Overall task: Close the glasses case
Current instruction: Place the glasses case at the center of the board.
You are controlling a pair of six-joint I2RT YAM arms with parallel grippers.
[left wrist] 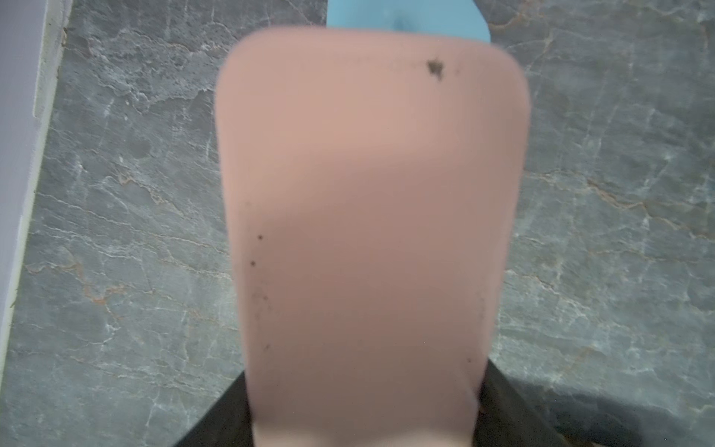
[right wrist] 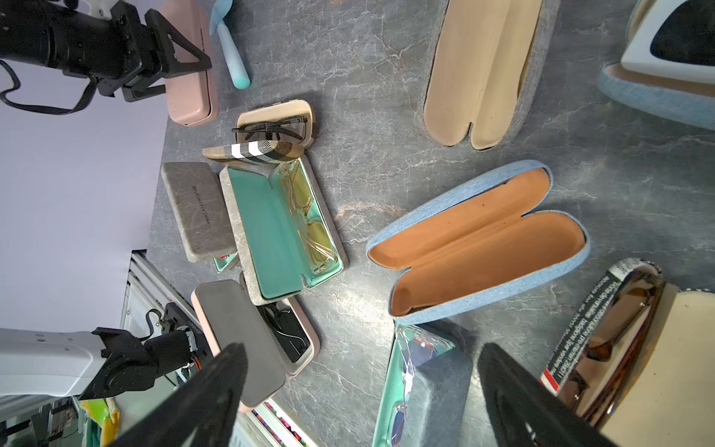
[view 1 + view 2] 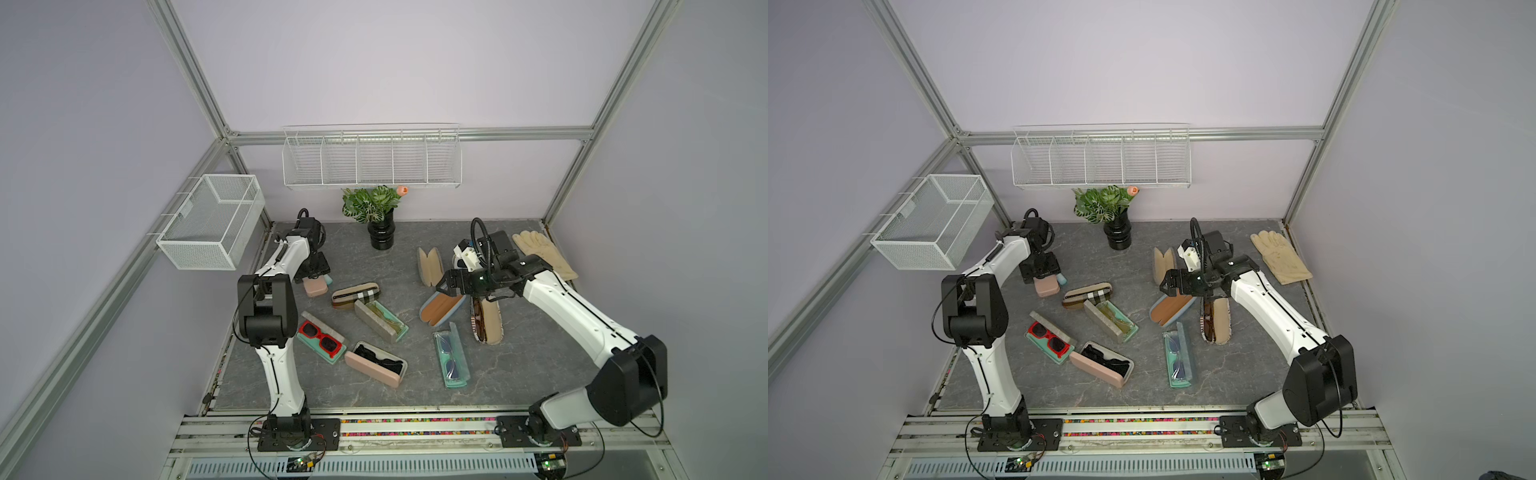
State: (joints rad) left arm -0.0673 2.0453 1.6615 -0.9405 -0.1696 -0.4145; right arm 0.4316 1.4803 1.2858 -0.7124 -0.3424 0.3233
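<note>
The grey marbled surface (image 3: 519, 374) carries ten glasses cases, one half hidden under the right arm (image 3: 573, 316). Nearest lie an open pink case (image 3: 376, 365) and a teal case (image 3: 451, 361). Midway the right tool (image 3: 446, 286), spread wide and empty, hangs over the open blue case (image 3: 436, 313). Farther left, the left tool (image 3: 311, 274), mostly hidden by its arm, clamps the shut pink case (image 3: 316, 287). Behind: one plant (image 3: 372, 203), two wire baskets (image 3: 372, 160). The grey lid's print (image 2: 201, 205) and the sunglasses sticker (image 2: 580, 329) are illegible.
</note>
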